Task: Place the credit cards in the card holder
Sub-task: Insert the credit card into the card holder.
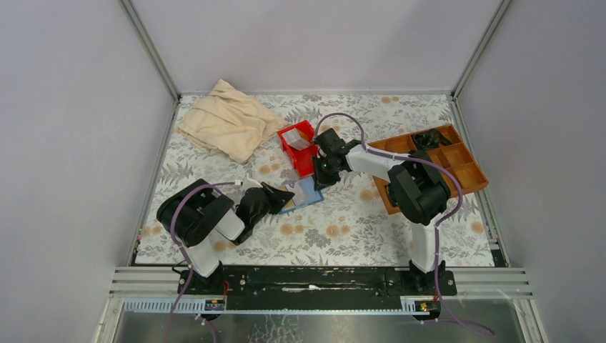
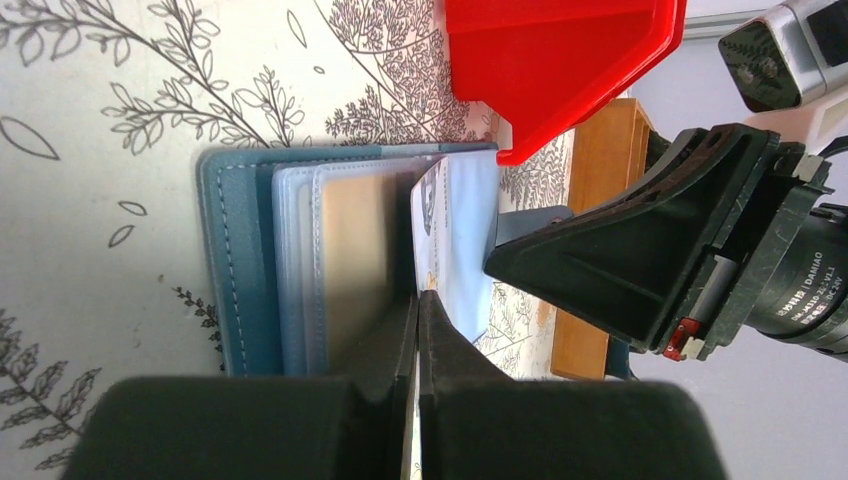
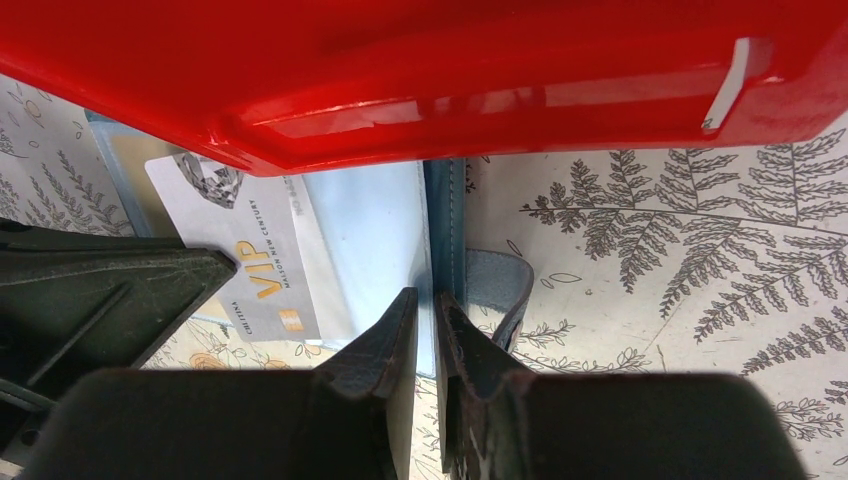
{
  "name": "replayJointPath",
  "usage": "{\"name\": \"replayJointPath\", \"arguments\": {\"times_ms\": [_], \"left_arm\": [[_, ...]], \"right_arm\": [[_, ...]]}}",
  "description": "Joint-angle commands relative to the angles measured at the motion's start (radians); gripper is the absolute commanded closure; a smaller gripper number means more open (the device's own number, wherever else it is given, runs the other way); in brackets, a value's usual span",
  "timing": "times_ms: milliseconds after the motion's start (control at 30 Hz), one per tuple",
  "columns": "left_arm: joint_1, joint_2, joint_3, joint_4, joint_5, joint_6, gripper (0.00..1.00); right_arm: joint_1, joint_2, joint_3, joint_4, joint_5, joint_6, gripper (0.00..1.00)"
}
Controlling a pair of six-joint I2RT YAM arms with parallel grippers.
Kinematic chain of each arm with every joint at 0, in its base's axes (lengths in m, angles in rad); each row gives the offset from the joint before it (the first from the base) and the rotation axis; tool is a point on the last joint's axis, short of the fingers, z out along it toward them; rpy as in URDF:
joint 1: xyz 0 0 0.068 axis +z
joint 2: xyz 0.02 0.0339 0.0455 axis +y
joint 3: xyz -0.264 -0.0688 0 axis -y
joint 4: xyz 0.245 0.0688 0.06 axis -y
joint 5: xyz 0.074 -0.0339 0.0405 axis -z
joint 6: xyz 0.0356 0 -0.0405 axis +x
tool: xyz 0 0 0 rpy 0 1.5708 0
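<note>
The floral-print table carries a brown wooden compartment tray at right and a red plastic bin mid-table. The open teal-blue soft folding wallet lies just beside the bin, with the right gripper clamped on its edge. The left gripper pinches a silver rectangular VIP card — held over the wallet's inner face.

In your right wrist view the red bin covers the far end of the card holder and of the VIP credit card. The middle of the card's left edge sits behind the left fingers. Your right fingers pinch the holder's edge. From above, the pale cards in the bin are too small to count.
</note>
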State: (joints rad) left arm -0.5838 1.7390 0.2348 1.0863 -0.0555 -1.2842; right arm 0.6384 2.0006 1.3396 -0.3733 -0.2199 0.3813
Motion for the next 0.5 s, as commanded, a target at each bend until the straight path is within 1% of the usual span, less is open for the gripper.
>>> {"name": "replayJointPath", "arguments": {"times_ms": [0, 233, 467], "left_arm": [[-0.025, 0.022, -0.042, -0.081, 0.021, 0.02, 1.0], [-0.031, -0.014, -0.09, -0.091, 0.009, 0.014, 1.0], [-0.042, 0.03, -0.047, -0.069, 0.019, 0.014, 1.0]], "right_arm": [[0.009, 0.034, -0.012, -0.03, 0.028, -0.006, 0.82], [0.009, 0.038, -0.012, -0.025, 0.023, -0.004, 0.82], [0.009, 0.035, -0.017, -0.022, 0.019, -0.003, 0.82]]}}
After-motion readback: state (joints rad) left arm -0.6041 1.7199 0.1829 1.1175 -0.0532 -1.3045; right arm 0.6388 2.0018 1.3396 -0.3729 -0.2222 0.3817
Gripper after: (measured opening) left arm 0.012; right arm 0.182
